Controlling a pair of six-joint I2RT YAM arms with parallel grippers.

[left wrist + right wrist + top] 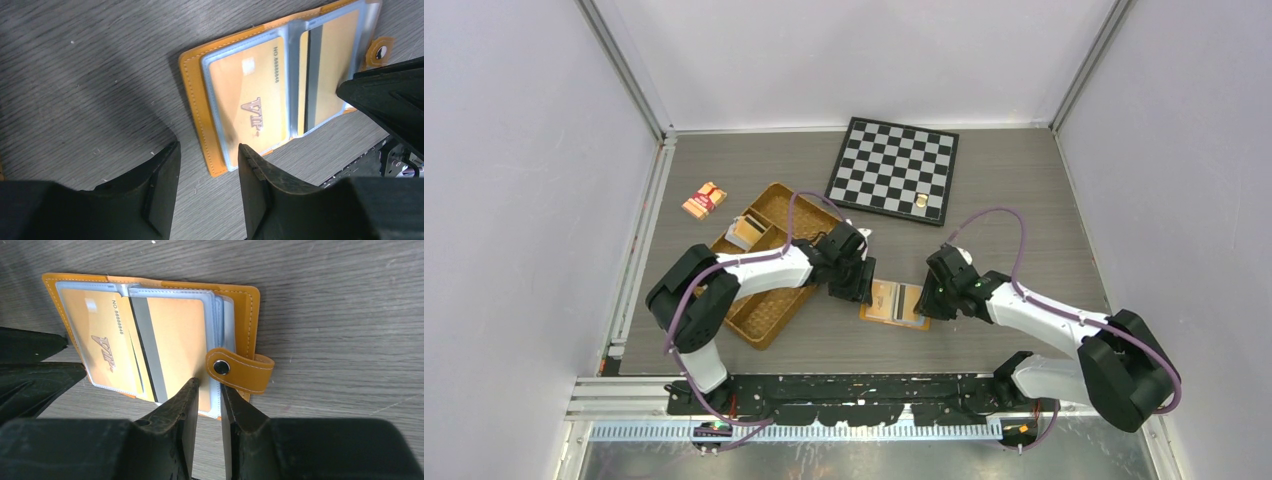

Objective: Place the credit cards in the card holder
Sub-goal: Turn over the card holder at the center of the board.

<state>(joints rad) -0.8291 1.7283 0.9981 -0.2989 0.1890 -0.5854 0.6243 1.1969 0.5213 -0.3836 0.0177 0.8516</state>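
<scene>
Your card holder [894, 302] lies open on the table [1024, 190] between both arms, with a gold VIP card [250, 95] and a striped card [175, 345] in its sleeves. Left gripper [207, 147] is half open and empty at its corner. Right gripper [209, 385] is narrowed over the sleeve edge; you can't tell if it grips.

There is one card holder [247, 305], lying open, and two credit cards show in its clear sleeves: one gold card [250, 95] and one dark-striped card [330, 75]. The table also carries one chessboard [892, 168] with a single small piece [921, 202] on it, one woven tray [764, 312] holding one small box [744, 232], and one red-and-tan packet [705, 200]. Two grippers are in view, the left gripper [207, 150] and the right gripper [209, 385].
</scene>
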